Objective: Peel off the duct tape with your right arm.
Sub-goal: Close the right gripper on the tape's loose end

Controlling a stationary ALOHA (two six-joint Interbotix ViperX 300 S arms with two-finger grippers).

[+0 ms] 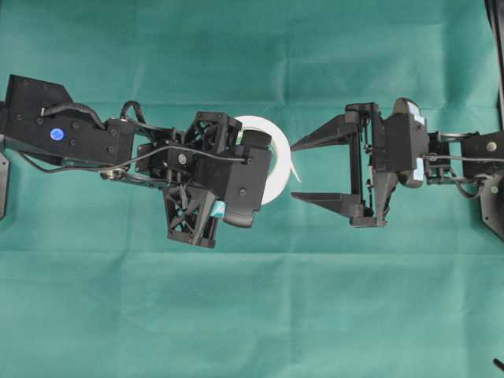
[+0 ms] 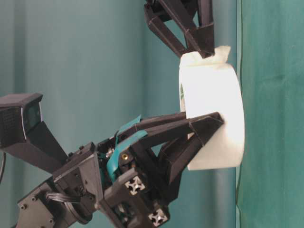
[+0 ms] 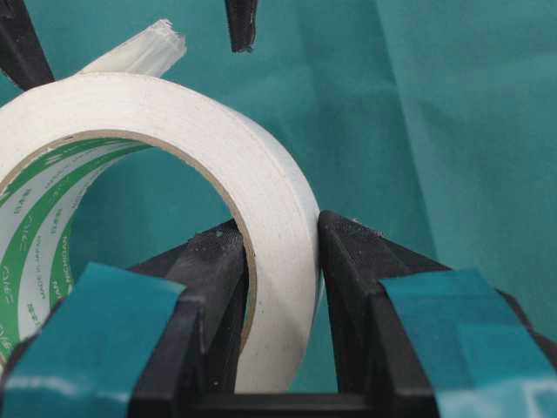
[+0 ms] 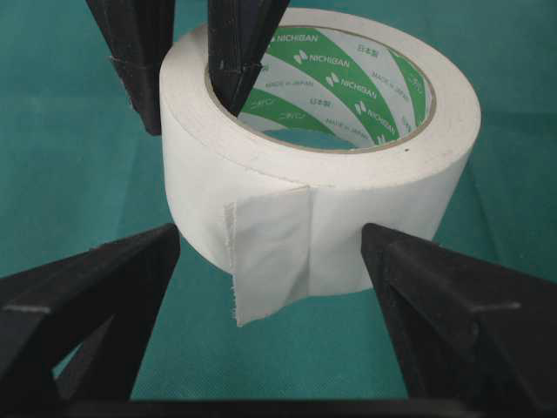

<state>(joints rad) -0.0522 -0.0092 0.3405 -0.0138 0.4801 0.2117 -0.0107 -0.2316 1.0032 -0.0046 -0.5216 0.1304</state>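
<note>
Green cloth (image 1: 252,315) backs left jaws clamping duct tape (image 4: 322,200); right jaws spread wide.

duct tape (image 4: 322,165) | white roll, green-printed core | loose end hanging free

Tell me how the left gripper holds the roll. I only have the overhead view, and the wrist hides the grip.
Observer: The left gripper clamps the wall of the duct tape, with one finger inside the core and one outside.
Operator: Find the loose end for me.
Observer: The loose end hangs as a flap off the roll's outer face, facing the right gripper.
Operator: Check for contact.
Observer: None. Its open fingers flank the flap, with a gap on each side.
</note>
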